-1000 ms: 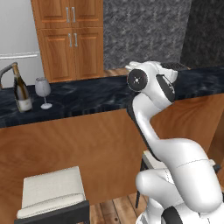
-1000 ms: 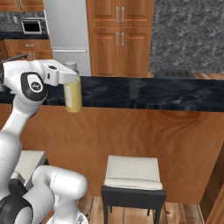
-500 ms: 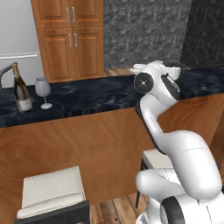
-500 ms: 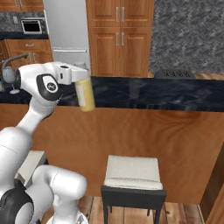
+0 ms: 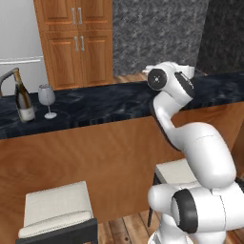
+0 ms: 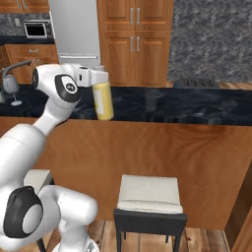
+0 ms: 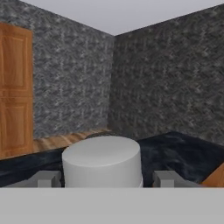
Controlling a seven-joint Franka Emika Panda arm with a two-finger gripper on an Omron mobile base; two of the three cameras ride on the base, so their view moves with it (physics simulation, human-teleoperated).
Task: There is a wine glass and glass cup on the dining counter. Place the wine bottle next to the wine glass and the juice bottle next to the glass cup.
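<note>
My gripper (image 6: 100,78) is shut on the juice bottle (image 6: 104,102), holding it by its white cap just above the dining counter (image 6: 197,106). The yellow bottle hangs upright over the black top. In the hand view the white cap (image 7: 101,161) sits between my two fingers (image 7: 47,178). A faint glass cup (image 6: 151,100) stands on the counter to the right of the bottle. Far to the left, the wine bottle (image 5: 23,97) stands beside the wine glass (image 5: 46,98), both on the counter (image 5: 105,102). The wine glass (image 6: 12,87) also shows at the left edge of the right base view.
Two cushioned stools (image 5: 57,205) (image 6: 150,194) stand in front of the counter's wooden face. Behind the counter are wooden cabinets (image 6: 135,39), a fridge (image 6: 74,29) and a dark stone wall (image 6: 211,39).
The arm has carried the juice bottle to the right along the counter, closer to the glass cup. The grip has stayed the same.
</note>
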